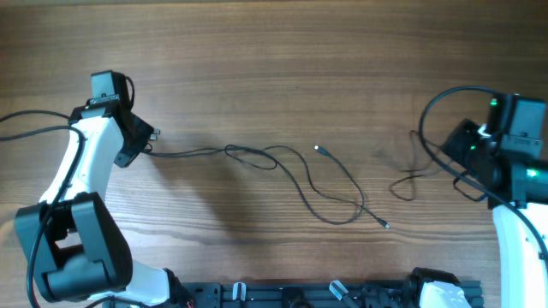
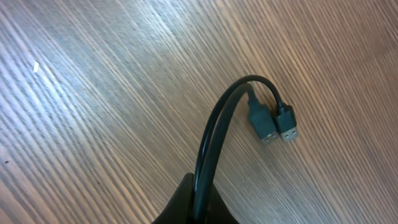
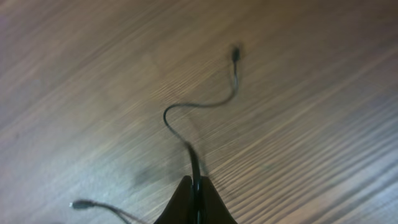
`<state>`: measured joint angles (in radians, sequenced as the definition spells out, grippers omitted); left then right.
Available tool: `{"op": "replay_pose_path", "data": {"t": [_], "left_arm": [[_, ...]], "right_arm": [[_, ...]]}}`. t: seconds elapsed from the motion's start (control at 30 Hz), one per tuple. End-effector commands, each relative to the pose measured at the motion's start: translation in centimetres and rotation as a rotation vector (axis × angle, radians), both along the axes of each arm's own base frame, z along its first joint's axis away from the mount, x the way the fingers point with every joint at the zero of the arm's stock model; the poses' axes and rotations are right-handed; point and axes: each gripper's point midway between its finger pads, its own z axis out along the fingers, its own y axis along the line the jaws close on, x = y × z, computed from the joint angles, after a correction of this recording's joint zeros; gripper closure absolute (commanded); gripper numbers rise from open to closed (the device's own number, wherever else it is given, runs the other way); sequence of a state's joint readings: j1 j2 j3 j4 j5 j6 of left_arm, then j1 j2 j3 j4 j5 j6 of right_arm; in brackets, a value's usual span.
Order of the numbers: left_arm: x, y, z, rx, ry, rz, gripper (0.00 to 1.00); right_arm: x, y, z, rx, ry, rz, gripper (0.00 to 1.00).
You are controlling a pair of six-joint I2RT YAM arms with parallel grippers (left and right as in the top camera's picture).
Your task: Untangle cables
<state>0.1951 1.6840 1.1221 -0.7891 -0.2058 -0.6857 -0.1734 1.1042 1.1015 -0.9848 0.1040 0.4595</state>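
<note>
The overhead view looks straight down on the table (image 1: 274, 51) from high above, taking in its whole width. Each wrist view hangs close over the wood, its own pincer at 6 o'clock: left pincer (image 2: 196, 208), right pincer (image 3: 196, 202). Each shares with the overhead only the nearby stretch of the cables (image 1: 184, 154).

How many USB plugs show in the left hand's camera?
2. The left plug and right plug sit side by side, ending two cables arching out of the shut left gripper. Others may be out of view.
</note>
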Motion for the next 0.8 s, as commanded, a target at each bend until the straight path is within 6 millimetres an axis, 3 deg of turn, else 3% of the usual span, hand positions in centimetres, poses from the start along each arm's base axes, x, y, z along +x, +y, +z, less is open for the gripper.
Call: {"op": "replay_pose_path", "data": {"t": [0.0,0.23,0.5,0.77], "left_arm": [[-0.5,1.0,0.0,0.024,0.009,0.024,0.96],[-0.4,0.6,-0.1,0.000,0.004,0.019,0.96],[-0.5,0.6,-0.1,-0.001,0.009,0.019,0.96],[-0.5,0.6,-0.1,-0.001,0.011,0.019,0.96]], "right_arm": [[1.3,1.3,0.5,0.051,-0.045,0.123,0.95],[3.4,1.4,-0.7,0.066,-0.037,0.162,0.95],[5.3,1.0,-3.9,0.086,0.037,0.159,0.95],[5.5,0.3,-4.9,0.064,0.073,0.138,0.95]]}}
